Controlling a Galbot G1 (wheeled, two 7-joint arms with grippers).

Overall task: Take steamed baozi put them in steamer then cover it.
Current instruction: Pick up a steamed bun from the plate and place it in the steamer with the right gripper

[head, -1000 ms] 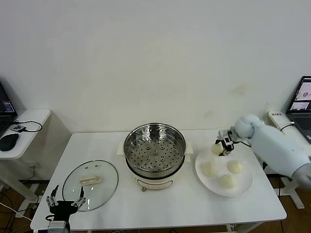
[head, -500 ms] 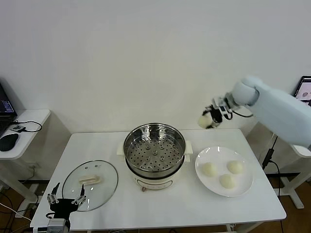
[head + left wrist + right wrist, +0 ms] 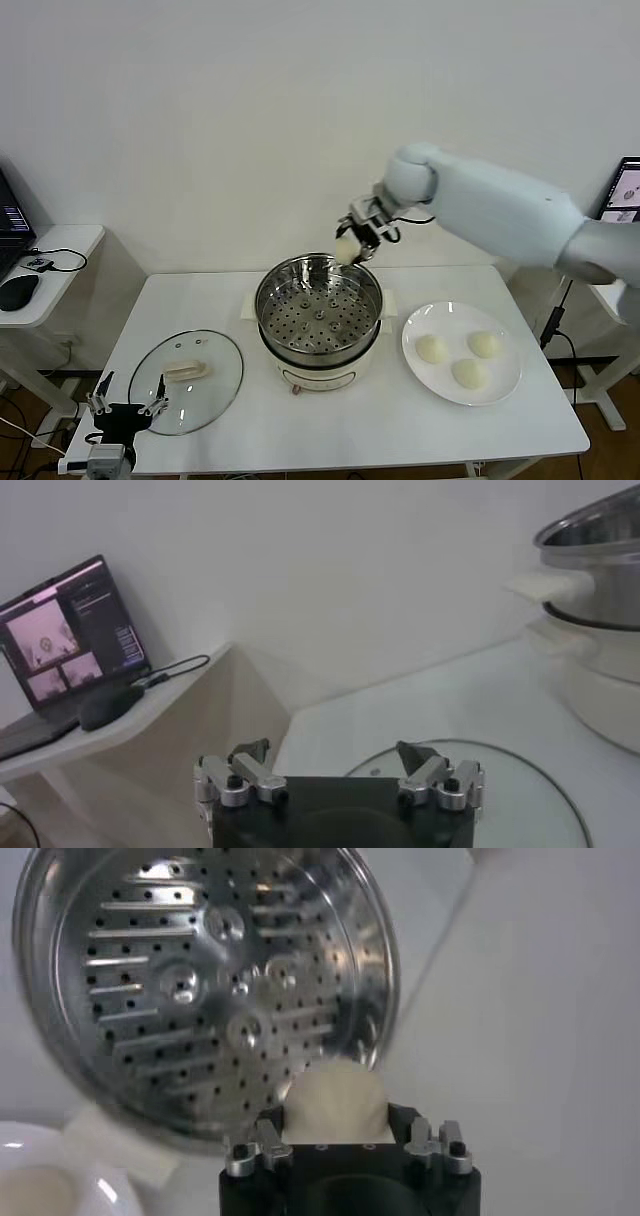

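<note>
Since a moment ago, a baozi [image 3: 346, 250] is being carried from the plate [image 3: 505, 385] by the right pincer [image 3: 352, 240], clamped, steamer [image 3: 318, 310] tray just below; left pincer [image 3: 128, 410] is being kept wide near the cover [image 3: 186, 381].

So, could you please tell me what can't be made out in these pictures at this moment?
- Right gripper: in the right wrist view the baozi hides part of the steamer's rim.
- Steamer: cut off by the edge in the left wrist view; its inside isn't visible there.
- Cover: the left gripper body hides part of it in that view.
- Plate: only a blurred corner in the right wrist view.
</note>
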